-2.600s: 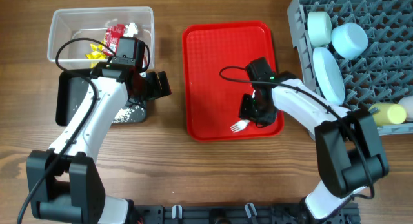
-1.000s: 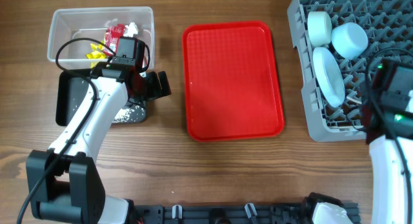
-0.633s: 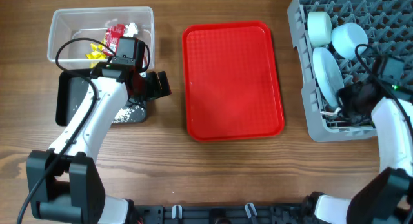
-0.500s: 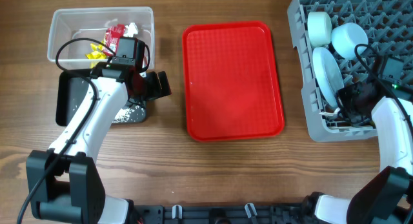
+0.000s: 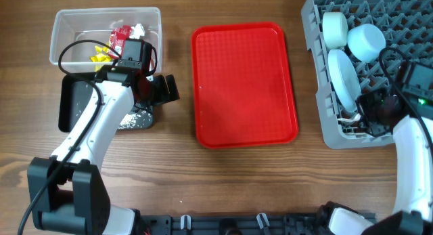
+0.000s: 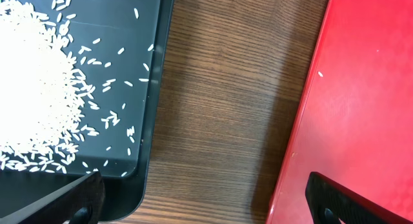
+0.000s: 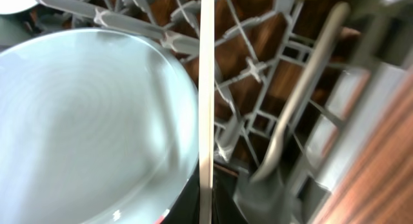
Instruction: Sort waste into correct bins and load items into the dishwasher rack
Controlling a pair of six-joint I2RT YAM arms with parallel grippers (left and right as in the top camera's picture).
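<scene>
My right gripper (image 5: pixel 365 112) is down in the grey dishwasher rack (image 5: pixel 315 32), next to the upright pale blue plate (image 5: pixel 345 79). In the right wrist view it (image 7: pixel 206 208) is shut on the white fork (image 7: pixel 206 88), seen edge-on beside the plate (image 7: pixel 90 121). A spoon-like shape (image 7: pixel 290 133) lies blurred in the rack. My left gripper (image 5: pixel 162 89) is open and empty between the black bin (image 5: pixel 67 106) and the red tray; its fingers (image 6: pixel 80 198) frame bare wood. Rice (image 6: pixel 32 101) lies in the black bin. The clear bin (image 5: pixel 61 22) holds a red wrapper (image 5: pixel 120 37), yellow wrapper (image 5: pixel 101 53) and white paper (image 5: pixel 139 28).
The flat red tray (image 5: pixel 243 82) lies mid-table with a single grain on it (image 6: pixel 320 73). A white cup (image 5: pixel 333 28) and a pale blue bowl (image 5: pixel 367 42) sit at the rack's back. My right arm covers the rack's front right part.
The right gripper lifted the fork off the red tray, carried it right and lowered it into the rack beside the plate. The left arm has not moved.
</scene>
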